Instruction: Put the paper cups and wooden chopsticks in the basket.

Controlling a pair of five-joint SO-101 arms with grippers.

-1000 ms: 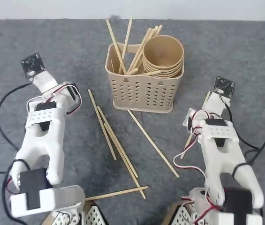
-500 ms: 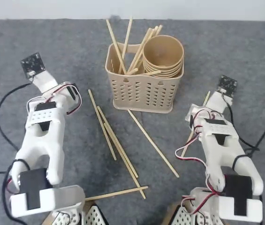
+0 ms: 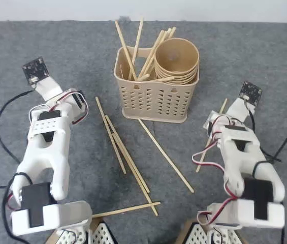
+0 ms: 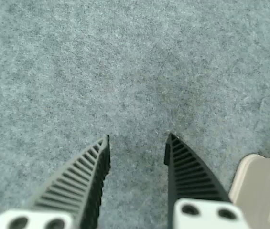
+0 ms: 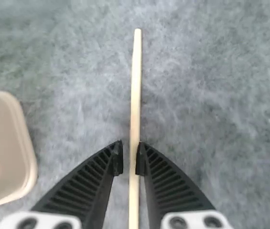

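The beige basket (image 3: 153, 99) stands at the back middle of the grey carpet, with stacked paper cups (image 3: 177, 60) and several wooden chopsticks (image 3: 133, 48) in it. Loose chopsticks lie in front of it: a group (image 3: 124, 152) at left centre, one diagonal (image 3: 166, 155), and one near the front (image 3: 125, 209). Another chopstick (image 3: 223, 108) lies under the right arm (image 3: 237, 145). In the right wrist view my right gripper (image 5: 129, 160) is shut on this chopstick (image 5: 135, 86), which still rests on the carpet. My left gripper (image 4: 137, 143) hangs open over bare carpet.
The left arm (image 3: 49, 132) sits left of the loose chopsticks, well apart from the basket. A beige basket corner (image 5: 1, 148) lies beside the right gripper, and another beside the left. Cables trail at both outer sides.
The right arm has moved slightly forward and its gripper has settled over the chopstick beside the basket. The left arm has kept still.
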